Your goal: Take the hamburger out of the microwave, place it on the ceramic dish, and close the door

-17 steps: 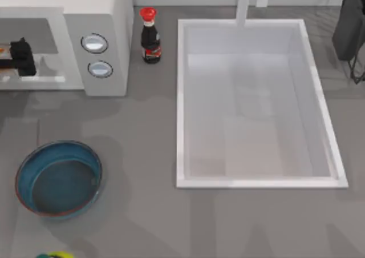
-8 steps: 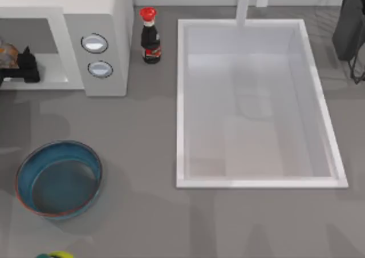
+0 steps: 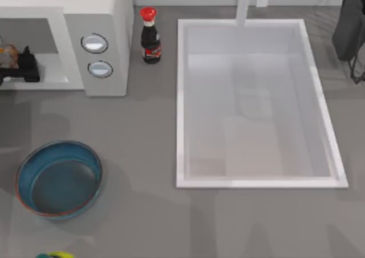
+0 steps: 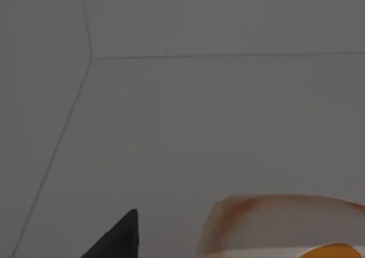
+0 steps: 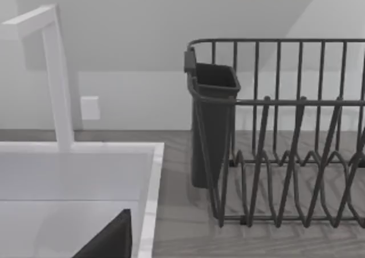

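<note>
Not yet holding the hamburger [image 3: 4, 52], left end effector [image 3: 17, 64] inside the microwave [image 3: 97, 18].

- Top view: even, soft, diffuse light; no glare anywhere.
- Faint, soft-edged shadows on the grey surface [image 3: 142, 132], below the microwave [image 3: 102, 18] and beside the ceramic dish [image 3: 57, 179].
- Sink [image 3: 256, 104] interior pale and washed, low contrast; its rim reads brightest.
- Microwave cavity dimmer than its front panel.
- Left wrist view: flat, dull grey, shadowless; the hamburger [image 4: 285, 229] close up, with soft edges.
- Right wrist view: light wall, gentle diagonal shade across it; dark dish rack [image 5: 285, 132] in strong contrast.
</note>
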You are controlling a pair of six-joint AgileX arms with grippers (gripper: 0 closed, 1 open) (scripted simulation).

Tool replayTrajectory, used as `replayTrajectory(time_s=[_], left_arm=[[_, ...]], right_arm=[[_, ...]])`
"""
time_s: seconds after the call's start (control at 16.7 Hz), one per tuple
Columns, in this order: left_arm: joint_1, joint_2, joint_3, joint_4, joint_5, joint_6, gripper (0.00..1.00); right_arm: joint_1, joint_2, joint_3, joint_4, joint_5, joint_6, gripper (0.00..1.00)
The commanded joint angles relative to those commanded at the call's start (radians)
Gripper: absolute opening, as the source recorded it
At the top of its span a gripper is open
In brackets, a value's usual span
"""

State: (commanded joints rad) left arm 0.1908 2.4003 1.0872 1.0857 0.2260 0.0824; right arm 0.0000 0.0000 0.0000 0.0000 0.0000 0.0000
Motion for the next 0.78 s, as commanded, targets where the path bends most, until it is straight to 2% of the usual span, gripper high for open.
replayTrajectory(time_s=[0.24, 0.78], left_arm=[[-0.01, 0.11, 0.155, -0.089, -0.009, -0.003, 1.0], [-0.049, 0.441, 0.777, -0.431, -0.045, -0.017, 1.0]], right_arm=[[0.0, 0.0, 0.0, 0.0, 0.0, 0.0, 1.0], [0.0, 0.0, 0.0, 0.0, 0.0, 0.0, 1.0]])
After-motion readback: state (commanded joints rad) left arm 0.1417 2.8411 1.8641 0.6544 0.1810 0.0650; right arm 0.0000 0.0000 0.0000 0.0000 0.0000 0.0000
